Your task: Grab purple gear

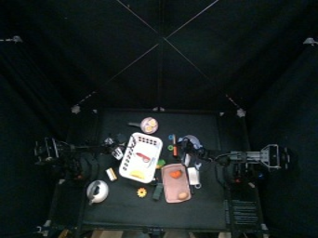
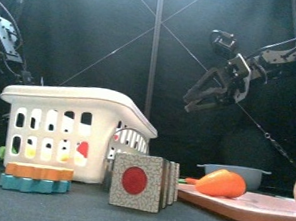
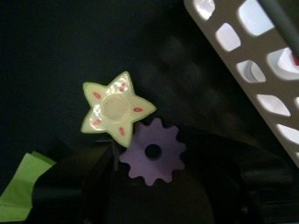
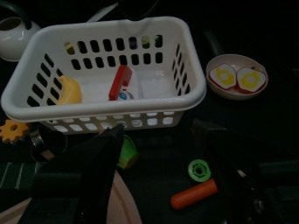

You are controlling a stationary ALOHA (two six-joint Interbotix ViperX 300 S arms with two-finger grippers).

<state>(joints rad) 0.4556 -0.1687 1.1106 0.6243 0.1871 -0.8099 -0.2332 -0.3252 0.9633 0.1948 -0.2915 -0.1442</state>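
Left wrist view: purple gear [image 3: 155, 151] lay on counter, touching star [image 3: 114, 106]; left pincer apart, holding nothing. Right pincer [image 2: 209, 96] apart, raised.

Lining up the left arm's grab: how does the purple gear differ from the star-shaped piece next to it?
The purple gear is plain purple; the star is pale yellow-green with pink marks. The gear has many short blunt teeth round its rim; the star has five broad points and a round raised middle. Both lie flat on the black table, edges close together.
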